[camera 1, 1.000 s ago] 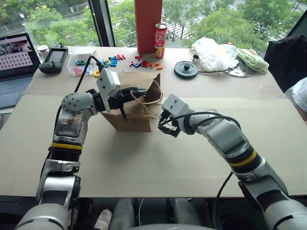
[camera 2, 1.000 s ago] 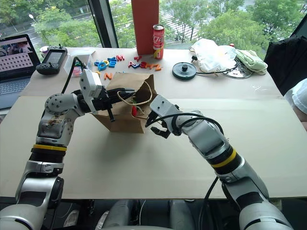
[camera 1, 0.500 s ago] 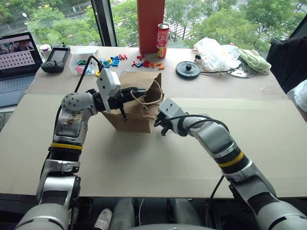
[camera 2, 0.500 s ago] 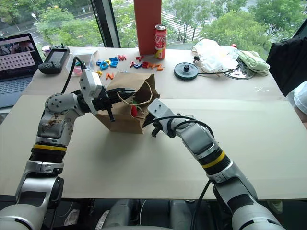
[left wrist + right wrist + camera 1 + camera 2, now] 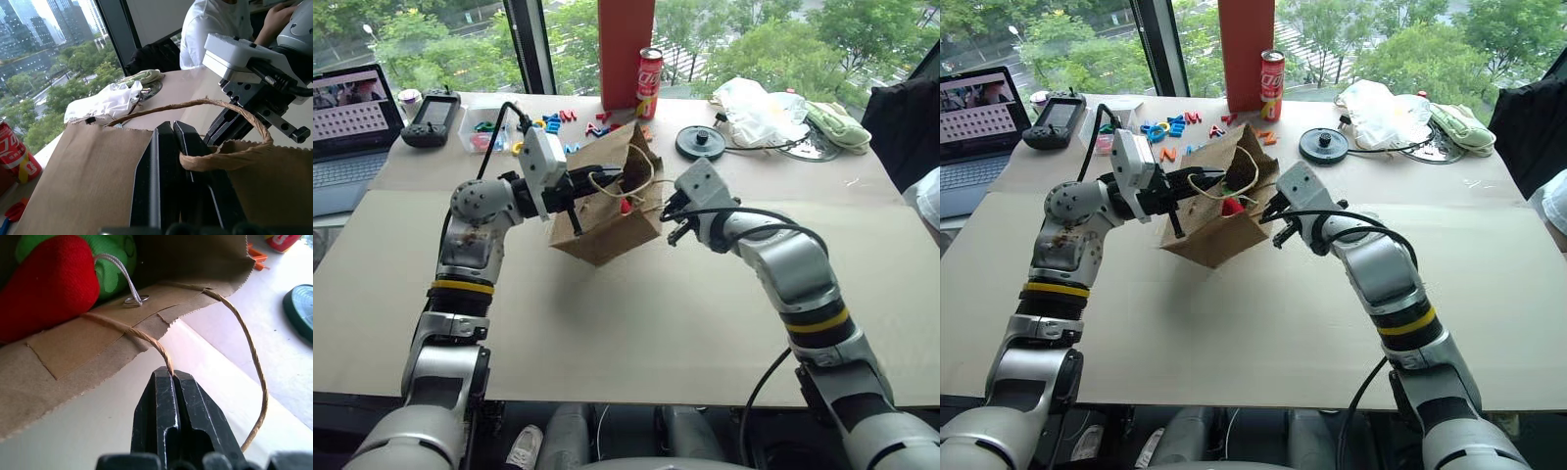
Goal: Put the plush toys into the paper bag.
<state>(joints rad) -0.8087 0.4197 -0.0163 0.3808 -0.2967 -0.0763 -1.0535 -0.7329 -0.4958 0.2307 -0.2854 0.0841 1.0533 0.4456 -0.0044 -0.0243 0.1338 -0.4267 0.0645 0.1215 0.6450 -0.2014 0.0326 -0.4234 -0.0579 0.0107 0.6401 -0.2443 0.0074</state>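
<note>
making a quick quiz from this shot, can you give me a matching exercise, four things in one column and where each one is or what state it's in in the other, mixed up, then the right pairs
Things:
1. red plush toy
2. soda can
3. right gripper
4. laptop

Place or state:
A. shut on a twine handle of the paper bag
B. standing upright by the window, beside the red post
C. inside the paper bag
D. open at the far left edge of the table

Pairs: 1-C, 2-B, 3-A, 4-D
</note>
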